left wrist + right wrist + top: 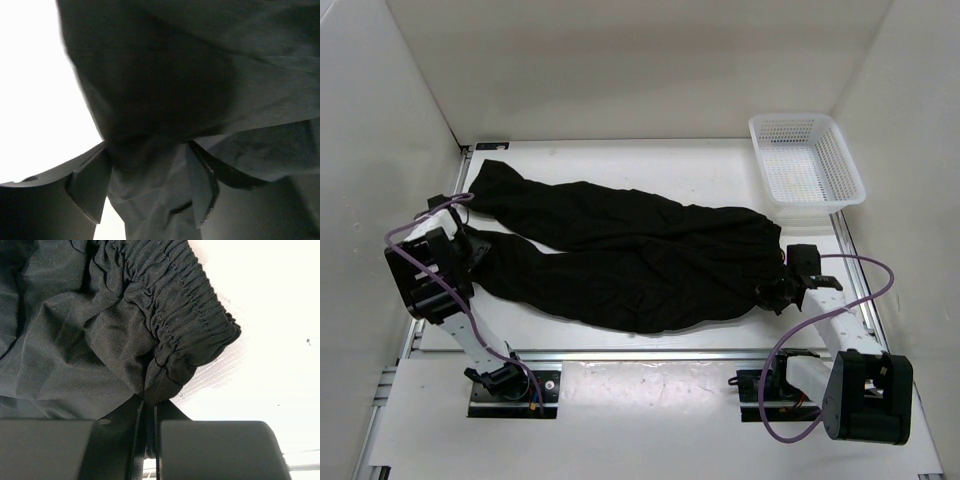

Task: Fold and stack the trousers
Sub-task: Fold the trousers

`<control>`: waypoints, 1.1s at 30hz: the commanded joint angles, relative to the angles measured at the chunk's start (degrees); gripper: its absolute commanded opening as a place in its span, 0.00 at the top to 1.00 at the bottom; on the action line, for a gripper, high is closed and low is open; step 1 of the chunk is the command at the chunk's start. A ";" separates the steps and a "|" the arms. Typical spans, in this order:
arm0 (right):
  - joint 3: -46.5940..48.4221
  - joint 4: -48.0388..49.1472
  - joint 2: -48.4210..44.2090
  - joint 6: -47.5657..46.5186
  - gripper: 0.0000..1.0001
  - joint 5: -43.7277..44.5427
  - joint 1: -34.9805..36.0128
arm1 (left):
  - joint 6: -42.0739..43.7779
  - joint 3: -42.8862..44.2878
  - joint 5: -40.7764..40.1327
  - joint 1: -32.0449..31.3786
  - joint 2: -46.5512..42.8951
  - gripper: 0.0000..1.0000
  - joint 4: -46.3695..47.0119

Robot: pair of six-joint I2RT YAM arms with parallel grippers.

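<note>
Right now, the large pair of wrinkled black soft-fabric trousers lies spread across the middle of the white counter, its waist toward 3 o'clock and its two long legs running side by side toward 9 and 10 o'clock. The far leg ends near the counter's 10 o'clock corner, the near leg at 9 o'clock. The left claw sits at that near leg's end, and its wrist view shows the two dark fingers still open around a bunch of the cloth that fills the gap between them. The right claw sits at the waist end, toward 4 o'clock of the garment; from its wrist camera the jaws stand almost together, pinching a thin fold of fabric just below the gathered elastic waistband. A white plastic mesh basket stands at the counter's 1 o'clock corner, near the waist end but apart from the trousers
</note>
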 commanded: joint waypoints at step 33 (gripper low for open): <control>25.55 -30.72 -23.46 -7.70 1.00 16.94 -0.81 | 6.79 26.48 -0.90 -0.46 -27.47 0.89 -14.32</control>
